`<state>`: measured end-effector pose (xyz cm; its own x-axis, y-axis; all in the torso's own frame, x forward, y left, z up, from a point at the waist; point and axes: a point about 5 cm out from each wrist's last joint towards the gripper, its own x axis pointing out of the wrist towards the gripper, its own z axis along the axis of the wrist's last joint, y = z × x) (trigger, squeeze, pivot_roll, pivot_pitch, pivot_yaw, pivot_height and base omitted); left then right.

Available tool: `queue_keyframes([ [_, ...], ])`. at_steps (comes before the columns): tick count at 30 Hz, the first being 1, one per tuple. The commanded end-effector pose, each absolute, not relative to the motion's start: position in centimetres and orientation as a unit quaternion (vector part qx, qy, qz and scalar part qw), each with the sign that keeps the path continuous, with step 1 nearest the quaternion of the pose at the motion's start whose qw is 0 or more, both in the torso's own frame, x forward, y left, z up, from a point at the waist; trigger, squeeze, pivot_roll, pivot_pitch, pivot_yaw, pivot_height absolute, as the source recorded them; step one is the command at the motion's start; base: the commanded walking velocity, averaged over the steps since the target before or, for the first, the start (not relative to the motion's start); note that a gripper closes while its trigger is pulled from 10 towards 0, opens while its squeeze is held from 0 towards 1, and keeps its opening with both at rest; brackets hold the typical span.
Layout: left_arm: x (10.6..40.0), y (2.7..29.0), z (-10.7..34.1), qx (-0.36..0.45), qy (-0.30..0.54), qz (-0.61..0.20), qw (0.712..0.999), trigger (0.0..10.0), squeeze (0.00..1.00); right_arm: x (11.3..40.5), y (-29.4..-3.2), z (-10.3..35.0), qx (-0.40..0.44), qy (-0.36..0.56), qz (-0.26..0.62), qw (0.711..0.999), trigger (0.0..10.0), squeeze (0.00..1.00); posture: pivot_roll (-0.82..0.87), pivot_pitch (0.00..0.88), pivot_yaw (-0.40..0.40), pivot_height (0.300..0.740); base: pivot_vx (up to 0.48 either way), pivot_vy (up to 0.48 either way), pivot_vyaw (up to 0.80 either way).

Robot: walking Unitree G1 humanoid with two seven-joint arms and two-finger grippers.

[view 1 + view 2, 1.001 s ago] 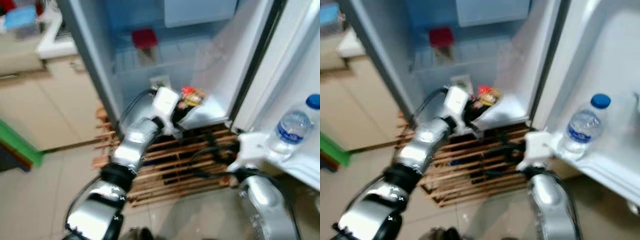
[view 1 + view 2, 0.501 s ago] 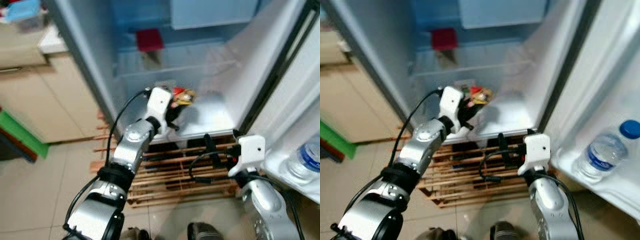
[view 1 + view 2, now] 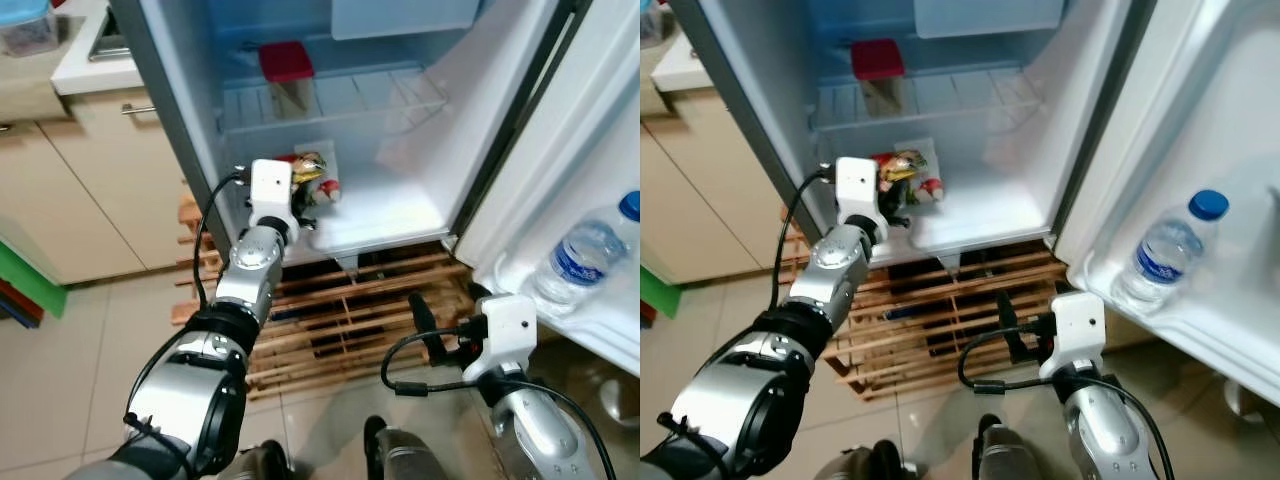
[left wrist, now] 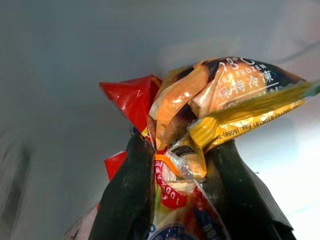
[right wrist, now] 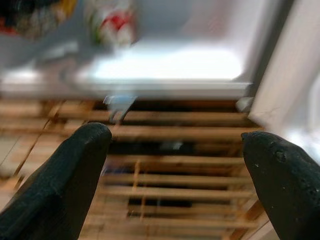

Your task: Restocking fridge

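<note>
The left claw (image 3: 306,192) pinches the crinkly snack bag (image 4: 200,115) tight just inside the fridge (image 3: 400,215) to set it down there, while the right claw (image 5: 175,165) waits wide open below.

— What lies under the open appliance?
— A wooden slatted pallet (image 3: 340,320) sits on the floor beneath it, its slats running crosswise with dark gaps between them. It reaches out past the front edge onto the pale floor tiles (image 3: 80,370).

— And off to the robot's left?
— Beige cabinets (image 3: 70,190) with a metal handle (image 3: 140,108) on one drawer front, and a white counter (image 3: 85,70) above them. A clear container with a blue lid (image 3: 25,25) stands on the top at the far corner. Low against the cabinets, at the picture's edge, a green and red object (image 3: 22,285) rests near the floor; what it is cannot be told.
</note>
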<state>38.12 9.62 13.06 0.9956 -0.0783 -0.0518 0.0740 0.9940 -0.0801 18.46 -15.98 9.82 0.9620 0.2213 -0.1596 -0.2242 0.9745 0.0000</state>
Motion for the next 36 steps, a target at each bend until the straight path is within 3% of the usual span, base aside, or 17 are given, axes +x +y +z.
queue_keyframes([
  [1,38.4,11.5,13.6,-0.055,0.012,0.034,0.998,10.0,0.0,17.8,-15.9,10.5,-0.016,0.076,0.122,0.99,10.0,0.0,-0.38,0.238,0.029,0.74,0.0,0.0,0.0],
  [9,38.4,12.4,14.0,-0.09,0.0,0.09,0.992,10.0,0.0,16.7,-16.4,10.7,-0.014,0.092,0.112,0.989,10.0,0.0,-0.39,0.273,0.009,0.74,0.0,0.0,0.0],
  [16,39.6,12.0,15.8,-0.171,-0.01,0.065,0.983,10.0,0.0,16.0,-16.4,11.1,-0.019,0.104,0.124,0.987,10.0,0.0,-0.42,0.295,-0.02,0.74,0.0,0.0,0.0],
  [24,40.7,11.6,19.1,-0.184,-0.054,0.036,0.981,10.0,0.0,15.0,-16.5,11.5,-0.025,0.113,0.116,0.987,10.0,0.0,-0.46,0.315,-0.03,0.74,0.0,0.0,0.0],
  [31,41.0,12.5,19.8,-0.165,-0.051,0.074,0.982,10.0,0.0,14.0,-16.5,11.6,-0.025,0.124,0.109,0.986,10.0,0.0,-0.48,0.323,-0.029,0.74,0.0,0.0,0.0],
  [32,41.1,12.9,20.1,-0.159,-0.051,0.088,0.982,10.0,0.9,13.9,-16.5,11.6,-0.025,0.126,0.108,0.986,10.0,0.0,-0.49,0.325,-0.029,0.74,0.0,0.0,0.0],
  [33,41.2,13.2,20.4,-0.155,-0.055,0.096,0.982,10.0,1.0,13.7,-16.5,11.6,-0.025,0.128,0.107,0.986,10.0,0.0,-0.49,0.327,-0.027,0.74,0.0,0.0,0.0],
  [36,41.5,13.8,22.0,-0.112,-0.082,0.115,0.984,10.0,1.0,13.5,-16.5,11.6,-0.024,0.132,0.104,0.986,10.0,0.0,-0.49,0.33,-0.026,0.74,0.0,0.0,0.0],
])
